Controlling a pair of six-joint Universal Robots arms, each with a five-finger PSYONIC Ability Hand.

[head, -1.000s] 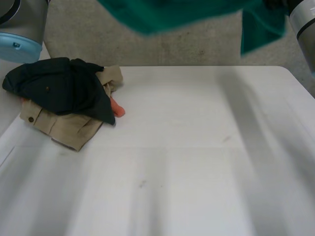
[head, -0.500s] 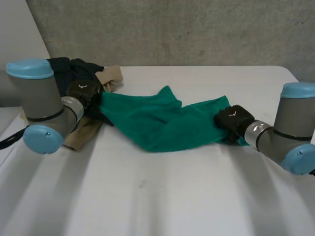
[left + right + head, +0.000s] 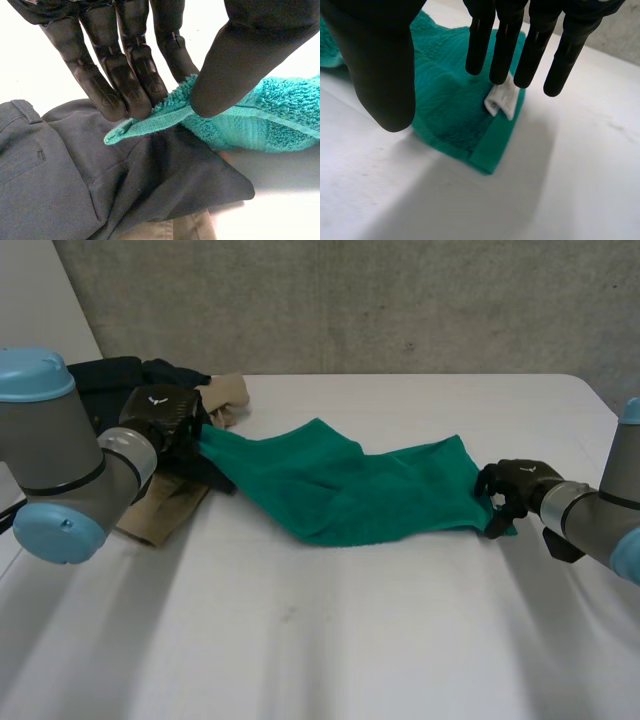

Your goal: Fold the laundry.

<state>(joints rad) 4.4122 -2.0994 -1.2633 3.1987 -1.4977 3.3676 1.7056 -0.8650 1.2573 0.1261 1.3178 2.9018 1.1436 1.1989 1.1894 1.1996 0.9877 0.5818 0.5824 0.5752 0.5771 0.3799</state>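
nearest the camera there's just bare white table (image 3: pixel 330 640). a bit further in, a green towel (image 3: pixel 350 490) is laid crumpled across the middle, stretched roughly between the two hands. its right end is met by the right hand (image 3: pixel 515 487). in that wrist view the fingers (image 3: pixel 506 45) are seen pretty much straight and spread well away from the thumb, held over the towel corner with the white label (image 3: pixel 504 100), with nothing gripped. further back, the towel's other corner is pinched by the left hand (image 3: pixel 160 420), the cloth squeezed between fingers (image 3: pixel 125 85) and thumb right over a dark garment (image 3: pixel 75 190). that garment is heaped on some tan trousers (image 3: pixel 165 510) at the far left of the table.
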